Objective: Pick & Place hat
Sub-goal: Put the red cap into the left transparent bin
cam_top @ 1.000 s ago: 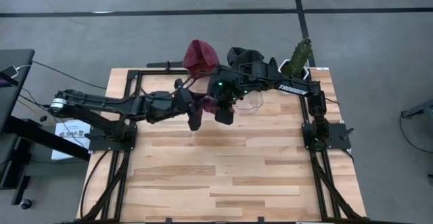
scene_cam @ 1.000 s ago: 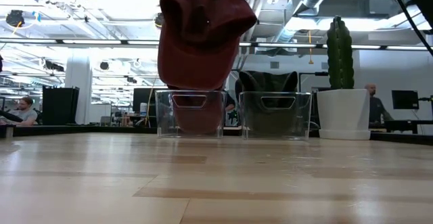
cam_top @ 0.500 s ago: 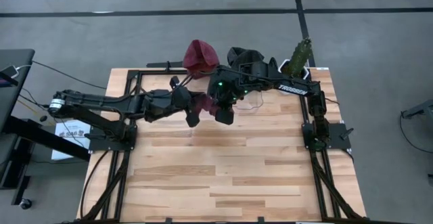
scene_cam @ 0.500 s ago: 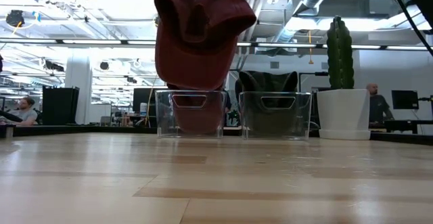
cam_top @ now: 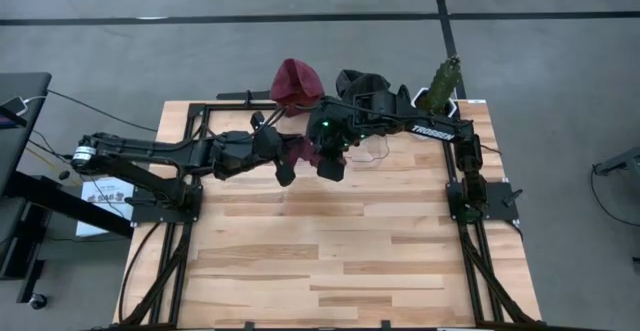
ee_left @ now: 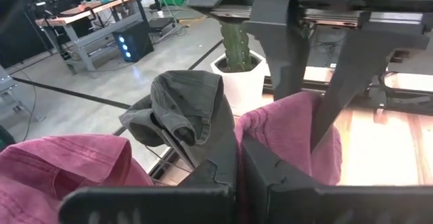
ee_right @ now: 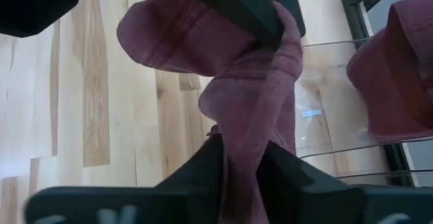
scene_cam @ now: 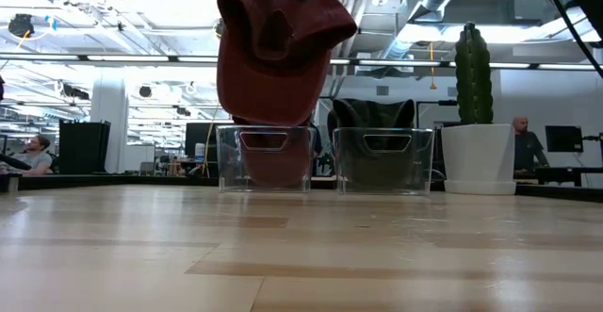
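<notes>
High view: we find the left gripper (cam_top: 287, 171) and right gripper (cam_top: 331, 165) meeting above the far middle of the desk (cam_top: 340, 261), with a maroon hat (cam_top: 303, 152) held in the air between them. In the left wrist view the left gripper (ee_left: 238, 158) has its fingers pressed together with a fold of the maroon hat (ee_left: 298, 136) beside them; we log it as clamped on the hat. In the right wrist view the right gripper (ee_right: 238, 158) has the hat's fabric (ee_right: 250, 109) running down between its two fingers, which sit narrowly apart around the cloth.

From the low view the hat (scene_cam: 278, 53) hangs clear of the desk, in front of the left of two clear bins (scene_cam: 265, 158). That bin holds a second maroon hat (cam_top: 296, 81); the clear bin to its right (scene_cam: 383, 160) holds a dark grey hat (cam_top: 360, 81). A potted cactus (scene_cam: 474, 109) stands at the far right corner of the desk.
</notes>
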